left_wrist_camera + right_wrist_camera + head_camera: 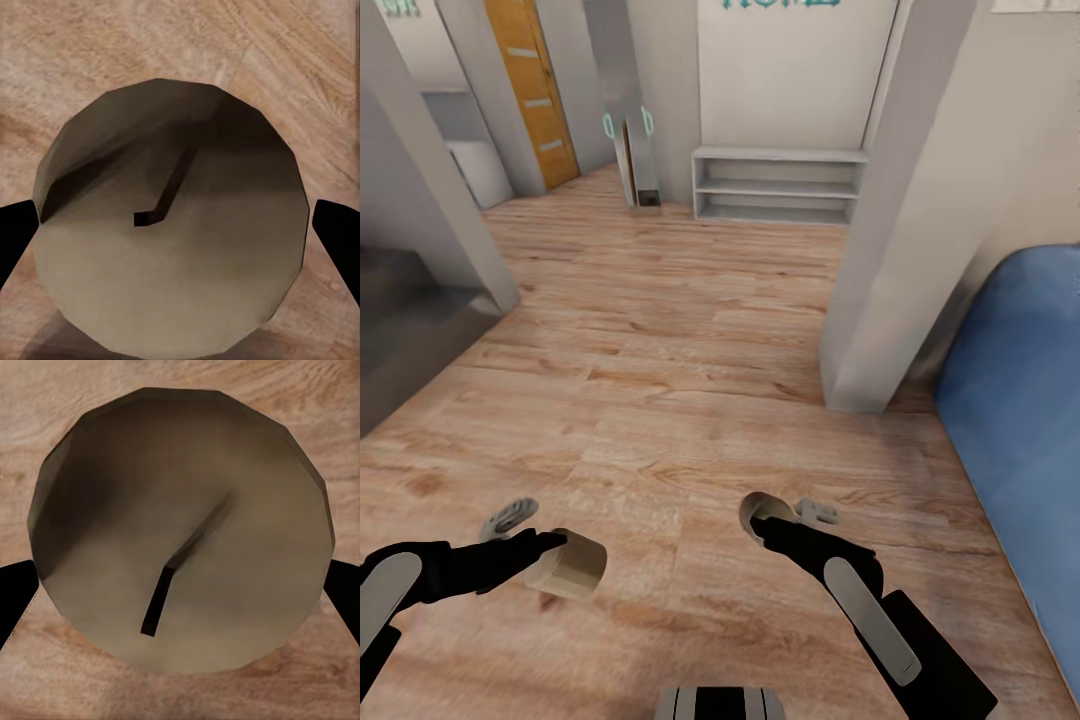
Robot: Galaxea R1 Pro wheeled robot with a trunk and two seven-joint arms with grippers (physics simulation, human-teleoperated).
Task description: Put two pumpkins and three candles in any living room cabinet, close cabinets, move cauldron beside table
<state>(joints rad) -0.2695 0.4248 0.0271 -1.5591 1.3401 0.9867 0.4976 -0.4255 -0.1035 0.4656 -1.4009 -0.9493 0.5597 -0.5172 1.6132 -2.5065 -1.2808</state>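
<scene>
Two candles are in view, one per gripper, both carried above the wooden floor (690, 330). The left candle (568, 565) sits clamped in the left gripper (550, 545), its arm reaching inward. The right candle (765, 510) is pinched by the right gripper (768, 528), forearm angled forward. Each wrist view shows a pale wicked top between dark fingers (16, 236).

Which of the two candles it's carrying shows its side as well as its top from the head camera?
The candle in the left claw: that candle shows its beige side. The right claw's candle shows mostly its round end.
</scene>
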